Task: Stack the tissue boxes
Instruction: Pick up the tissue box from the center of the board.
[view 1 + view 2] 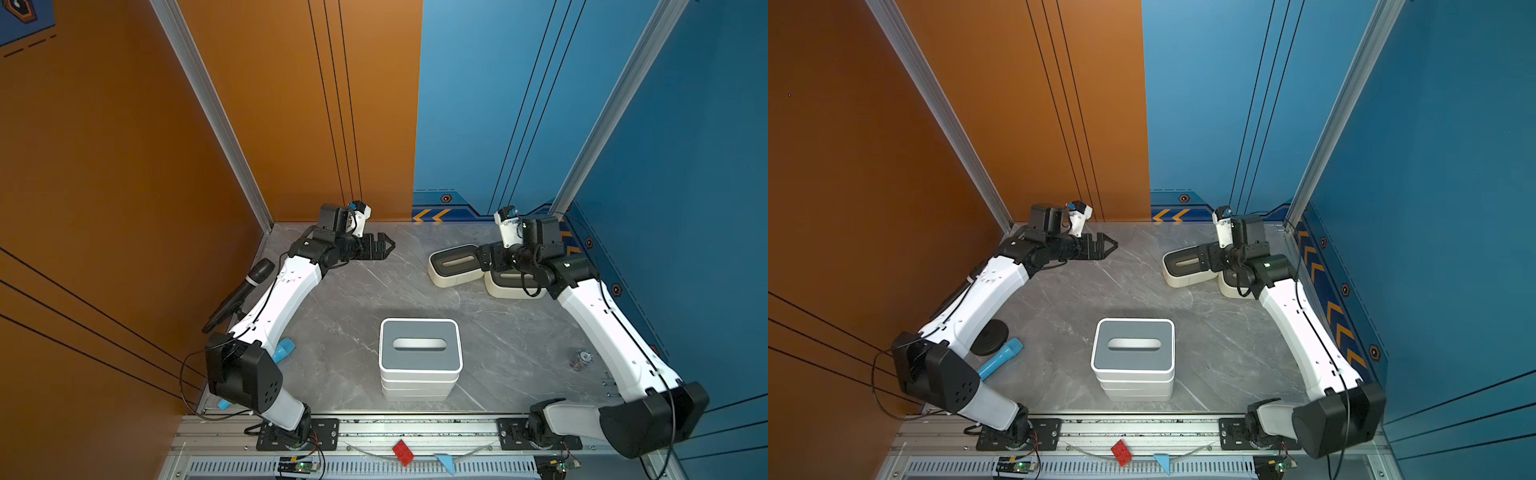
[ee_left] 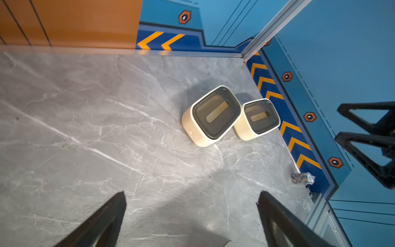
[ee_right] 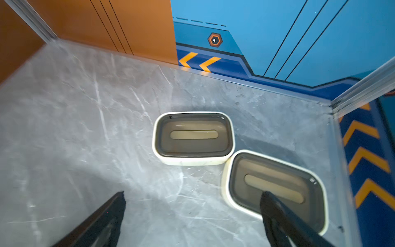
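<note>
**A:** How do the jaws of the right gripper stand?

**B:** Spread wide, with nothing between them. In the right wrist view one finger crosses the dark-brown lid of the outer cream box. I cannot tell whether it touches the lid.

**A:** And the left gripper?

**B:** Its jaws are also spread wide and empty. It hangs over bare grey marble tabletop near the back wall, well apart from every box.

**A:** Where are the tissue boxes?

**B:** Two rounded cream ones lie flat in the back corner by the blue side wall. The inner cream box sits toward the table's middle. The outer one is partly hidden under the right wrist in both top views. Their corners meet, touching or very nearly so. Each has its oval slot facing up.

**A:** And the white ones?

**B:** They are in a stack of white boxes near the front edge, between the two arm bases, upright and square. A grey lid with an oval slot tops it. At least three layers show on its front face.

**A:** Is anything else there?

**B:** A black microphone shows beside the left arm. A blue handle-shaped thing lies near it. A small pile of patterned chips lies by the blue wall.
</note>
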`<state>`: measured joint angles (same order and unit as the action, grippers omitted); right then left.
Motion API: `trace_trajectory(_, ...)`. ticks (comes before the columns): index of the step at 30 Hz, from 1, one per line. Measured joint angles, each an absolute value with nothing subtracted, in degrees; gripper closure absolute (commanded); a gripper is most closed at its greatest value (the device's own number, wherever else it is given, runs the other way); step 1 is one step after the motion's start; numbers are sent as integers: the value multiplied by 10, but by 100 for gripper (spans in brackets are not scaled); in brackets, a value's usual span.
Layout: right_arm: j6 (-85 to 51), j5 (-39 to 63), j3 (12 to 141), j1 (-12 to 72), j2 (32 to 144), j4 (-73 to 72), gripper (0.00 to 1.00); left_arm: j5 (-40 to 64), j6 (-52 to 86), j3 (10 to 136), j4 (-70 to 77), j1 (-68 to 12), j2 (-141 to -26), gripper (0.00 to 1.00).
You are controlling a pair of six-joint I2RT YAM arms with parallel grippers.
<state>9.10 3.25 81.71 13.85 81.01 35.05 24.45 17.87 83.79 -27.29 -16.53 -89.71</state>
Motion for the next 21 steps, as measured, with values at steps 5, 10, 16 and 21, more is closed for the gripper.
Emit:
trace_trajectory(5, 279, 40, 856, 125, 922, 340, 0, 283, 218, 755, -190, -130, -894, 2)
trace_trajectory(10, 432, 43, 864, 121, 1012, 321, 0, 296, 243, 724, -129, -103, -894, 2)
trace_trajectory(16, 540, 46, 936, 120, 1114, 327, 9, 309, 249, 724, -96, -102, -893, 2)
trace_trajectory(21, 602, 65, 994, 116, 1145, 356, 18, 324, 249, 724, -92, -102, -893, 2)
